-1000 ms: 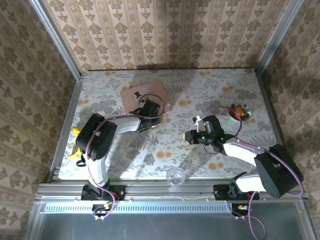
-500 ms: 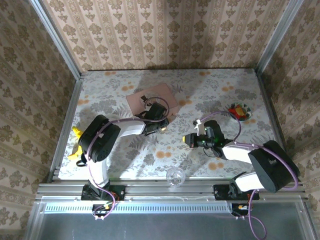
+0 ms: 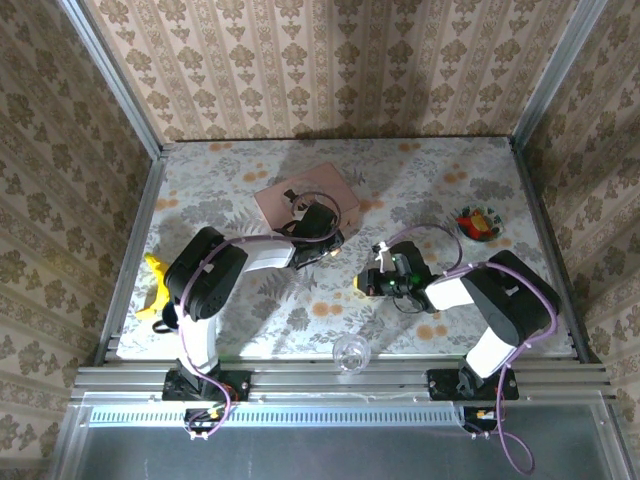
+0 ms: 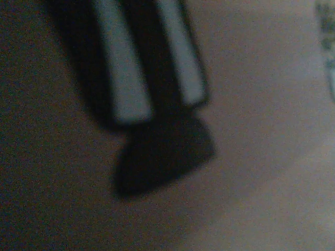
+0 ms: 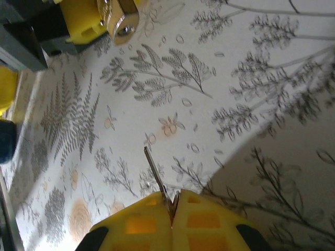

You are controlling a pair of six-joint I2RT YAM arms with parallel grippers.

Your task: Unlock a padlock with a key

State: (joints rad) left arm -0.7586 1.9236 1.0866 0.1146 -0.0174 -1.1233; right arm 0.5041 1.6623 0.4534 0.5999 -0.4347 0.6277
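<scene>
In the right wrist view my right gripper (image 5: 171, 203) is shut on a thin silvery key (image 5: 155, 175), whose blade points up and left over the floral tabletop. At that view's top left the small brass padlock (image 5: 120, 18) sits against a yellow finger (image 5: 82, 23) of my left gripper, well apart from the key tip. From above, the left gripper (image 3: 331, 247) is just in front of the pink box (image 3: 305, 202), and the right gripper (image 3: 363, 284) lies close to its right. The left wrist view is dark and blurred.
A clear glass cup (image 3: 350, 352) rests near the table's front edge. A small bowl of coloured bits (image 3: 478, 222) stands at the right. A yellow object (image 3: 157, 272) lies by the left rail.
The left gripper has swung right with the padlock and the right gripper has slid left with the key. The gap between them has narrowed.
</scene>
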